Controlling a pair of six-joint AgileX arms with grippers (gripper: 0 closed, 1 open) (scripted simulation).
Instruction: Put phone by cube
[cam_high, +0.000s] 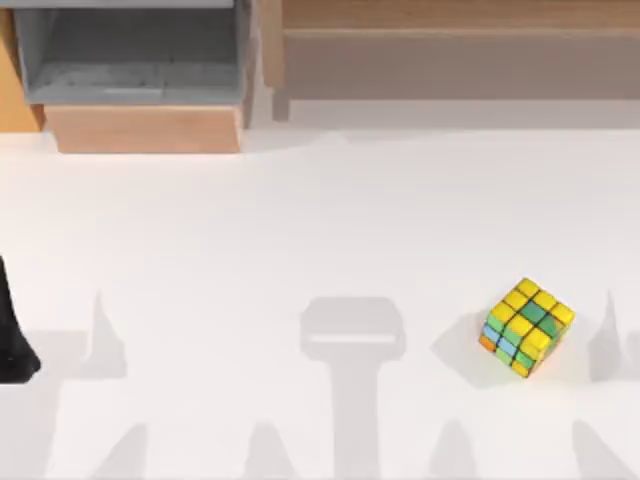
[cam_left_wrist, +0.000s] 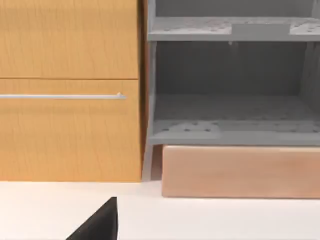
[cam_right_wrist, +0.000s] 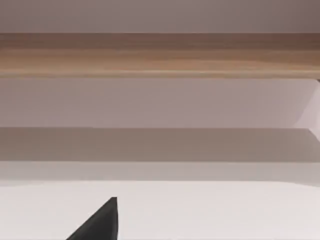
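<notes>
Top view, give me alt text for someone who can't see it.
A small puzzle cube with mostly yellow and green tiles sits on the white table, toward its right side. At the far edge stand a grey shelf unit at left and a long wooden ledge at right.

White table (cam_high: 300, 220) wide open, cube (cam_high: 527, 327) sole obstacle — right side, shelf unit (cam_high: 140, 60) behind.

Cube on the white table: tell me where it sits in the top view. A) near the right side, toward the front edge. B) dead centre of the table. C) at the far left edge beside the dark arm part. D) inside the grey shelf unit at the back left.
A: the cube rests on the white table toward the right and front, well away from the grey shelf unit.
</notes>
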